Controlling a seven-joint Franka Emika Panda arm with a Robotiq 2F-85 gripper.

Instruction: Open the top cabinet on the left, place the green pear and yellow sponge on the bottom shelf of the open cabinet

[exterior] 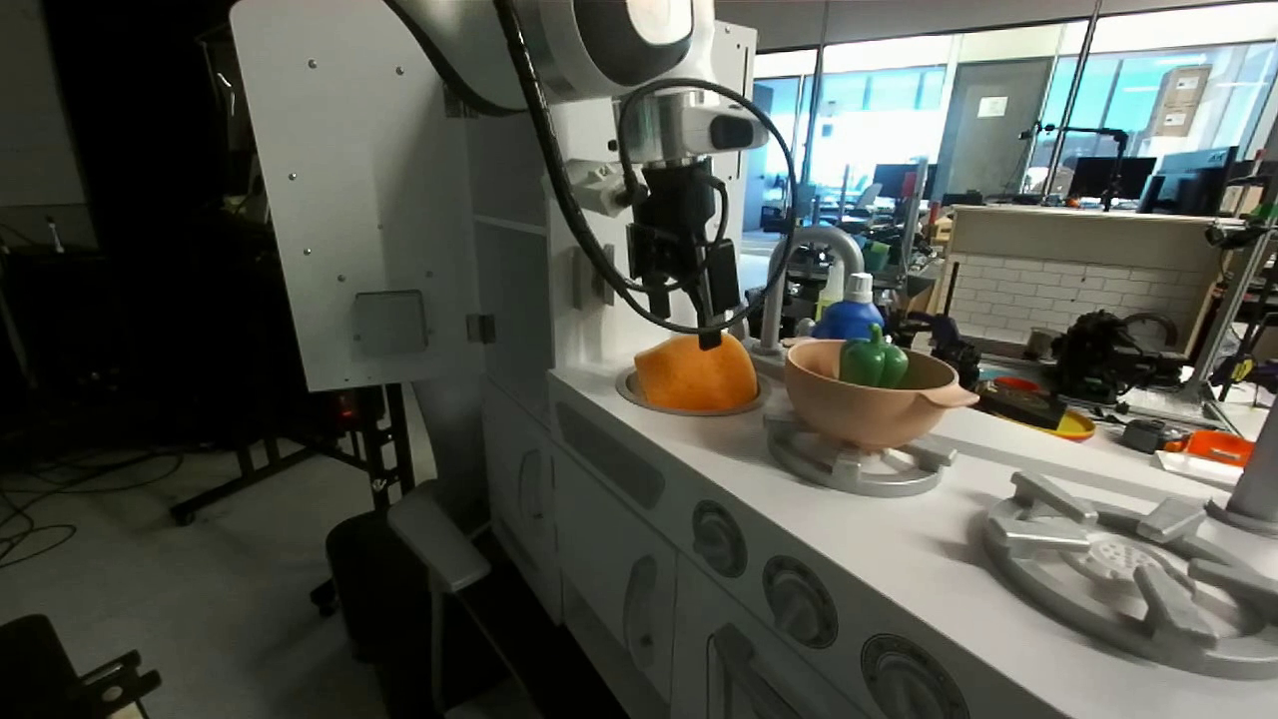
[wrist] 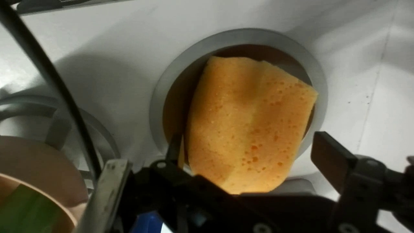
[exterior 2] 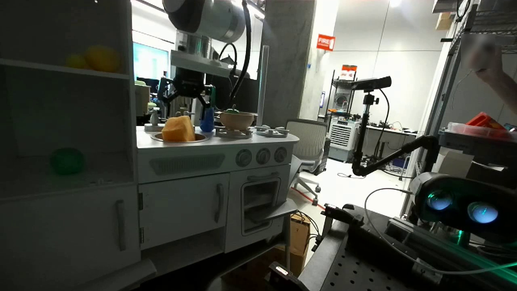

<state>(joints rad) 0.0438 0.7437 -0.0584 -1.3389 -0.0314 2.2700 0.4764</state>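
The yellow sponge [wrist: 249, 123], a thick orange-yellow block, rests tilted in the round sink [wrist: 318, 74]. It also shows in both exterior views [exterior: 699, 374] [exterior 2: 178, 129]. My gripper [wrist: 252, 153] is open above the sponge, its fingers to either side of it in the wrist view; it also shows in both exterior views [exterior: 684, 322] [exterior 2: 185, 113]. The cabinet door [exterior: 344, 200] stands wide open. A dim, round green thing, seemingly the green pear [exterior 2: 67, 161], lies on the bottom shelf [exterior 2: 107, 178] of the open cabinet.
A pink bowl [exterior: 864, 404] holding a green pepper [exterior: 875, 361] stands on a burner beside the sink. A blue bottle [exterior 2: 207, 120] and grey faucet [exterior: 829, 240] are behind. Yellow-orange things [exterior 2: 101, 58] sit on the upper shelf. Another burner [exterior: 1128, 569] is farther along.
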